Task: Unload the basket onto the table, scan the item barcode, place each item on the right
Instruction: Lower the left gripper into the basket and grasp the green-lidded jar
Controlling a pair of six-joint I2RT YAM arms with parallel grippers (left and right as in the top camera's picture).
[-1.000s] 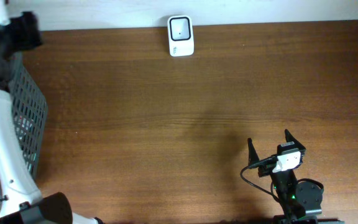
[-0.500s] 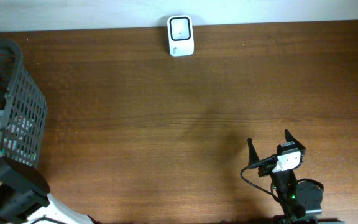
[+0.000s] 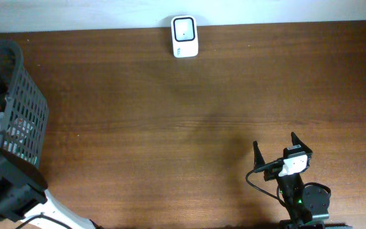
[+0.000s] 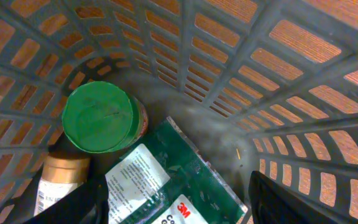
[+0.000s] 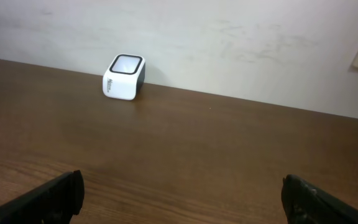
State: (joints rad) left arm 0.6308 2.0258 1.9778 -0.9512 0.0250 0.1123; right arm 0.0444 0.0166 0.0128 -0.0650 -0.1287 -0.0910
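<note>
In the left wrist view I look down into a grey mesh basket point(image 4: 241, 68). On its floor lie a green 3M packet with a white label point(image 4: 173, 180), a jar with a green lid point(image 4: 98, 119) and a bottle with a tan cap point(image 4: 64, 171). My left gripper point(image 4: 179, 199) is open, with one black finger point(image 4: 82, 202) at the packet's left edge and the other to its right. The white barcode scanner point(image 3: 184, 36) stands at the table's far edge. My right gripper point(image 3: 275, 147) rests open and empty near the front right, facing the scanner point(image 5: 123, 77).
The basket point(image 3: 18, 114) stands at the table's left edge, with my left arm point(image 3: 11, 191) reaching into it from the front left corner. A pale wall runs behind the scanner.
In the overhead view my left arm has swung from the top left corner down to the bottom left, uncovering the basket. The right arm has not moved.
</note>
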